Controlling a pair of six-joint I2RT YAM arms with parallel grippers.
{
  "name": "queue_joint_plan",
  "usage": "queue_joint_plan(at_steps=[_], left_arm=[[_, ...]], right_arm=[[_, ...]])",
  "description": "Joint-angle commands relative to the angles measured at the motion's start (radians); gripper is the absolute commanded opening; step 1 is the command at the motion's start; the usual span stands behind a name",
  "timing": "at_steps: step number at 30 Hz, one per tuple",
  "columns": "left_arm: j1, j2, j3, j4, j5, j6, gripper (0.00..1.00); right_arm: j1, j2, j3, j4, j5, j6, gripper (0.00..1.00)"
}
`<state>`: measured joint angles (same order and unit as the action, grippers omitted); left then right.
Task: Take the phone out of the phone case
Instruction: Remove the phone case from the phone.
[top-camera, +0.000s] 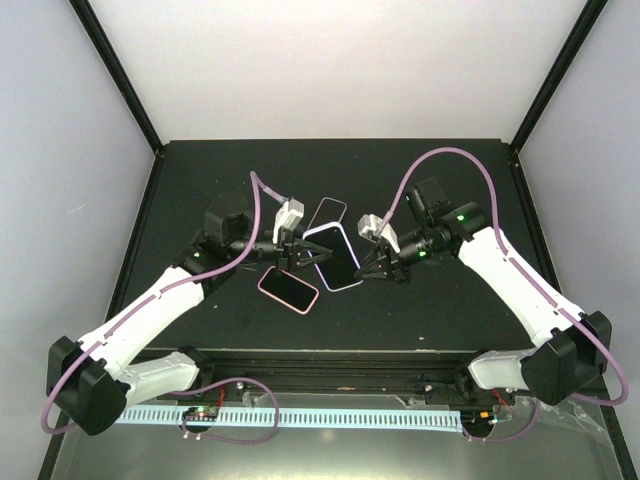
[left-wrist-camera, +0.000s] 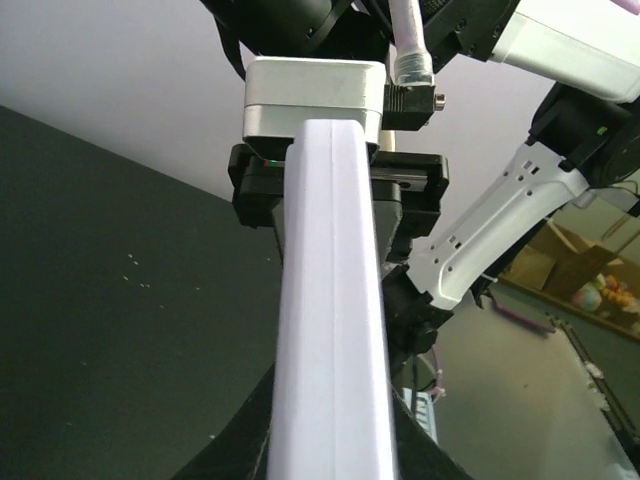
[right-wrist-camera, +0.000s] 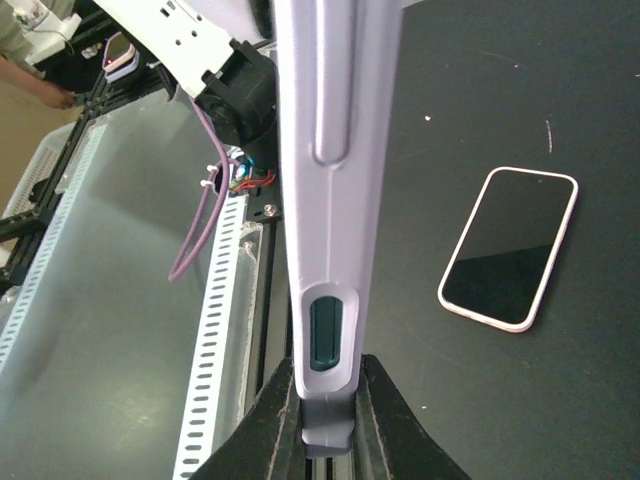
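We had the left pincer (top-camera: 303, 254) and the right pincer (top-camera: 362, 270) each clamped on an end of the lavender phone case (right-wrist-camera: 325, 200) over the middle of the desk (top-camera: 430, 310), but the phone (top-camera: 338, 262), we judged, still sat inside it.

White-shelled left arm (top-camera: 150, 315) and right arm (top-camera: 520, 278), black rounded joints (top-camera: 88, 385), lilac cables (top-camera: 440, 153) along each, green lights (top-camera: 461, 214), pale wrist camera blocks (top-camera: 290, 213), black left gripper (top-camera: 302, 257) and right gripper (top-camera: 363, 268)

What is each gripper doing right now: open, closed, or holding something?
Left gripper: closed on the lavender phone case.
Right gripper: closed on the same case, from the other side.
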<state>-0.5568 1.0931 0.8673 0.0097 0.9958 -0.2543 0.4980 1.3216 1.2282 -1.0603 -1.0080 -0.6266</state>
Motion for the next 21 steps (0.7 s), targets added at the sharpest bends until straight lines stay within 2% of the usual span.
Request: queue_joint_plan(at_steps=[1, 6, 7, 8, 11, 13, 16, 21], left_arm=[[-0.002, -0.015, -0.003, 0.073, 0.033, -0.028, 0.11], [0.0, -0.039, -0.011, 0.082, 0.001, -0.037, 0.02], [0.001, -0.043, -0.011, 0.083, -0.001, -0.038, 0.02], [0.002, -0.046, -0.012, 0.083, -0.002, -0.041, 0.02], [0.014, -0.048, -0.003, 0.093, -0.001, -0.074, 0.02], [0.023, -0.038, 0.015, 0.098, 0.007, -0.125, 0.02], [0.025, -0.017, 0.053, 0.08, 0.076, -0.149, 0.02], [0.025, -0.009, 0.062, 0.065, 0.15, -0.107, 0.01]], right_arm=[[0.004, 0.001, 0.027, 0.06, -0.059, 0.024, 0.01], [0.005, 0.004, 0.028, 0.065, -0.055, 0.03, 0.01], [0.004, 0.005, 0.029, 0.063, -0.052, 0.028, 0.05], [0.004, 0.006, 0.032, 0.06, -0.045, 0.024, 0.13], [0.004, 0.009, 0.052, 0.0, -0.036, -0.041, 0.49], [0.004, 0.015, 0.079, -0.085, -0.036, -0.135, 0.62], [0.005, 0.016, 0.097, -0.163, -0.012, -0.238, 0.66], [0.042, 0.019, 0.116, -0.237, 0.016, -0.324, 0.6]])
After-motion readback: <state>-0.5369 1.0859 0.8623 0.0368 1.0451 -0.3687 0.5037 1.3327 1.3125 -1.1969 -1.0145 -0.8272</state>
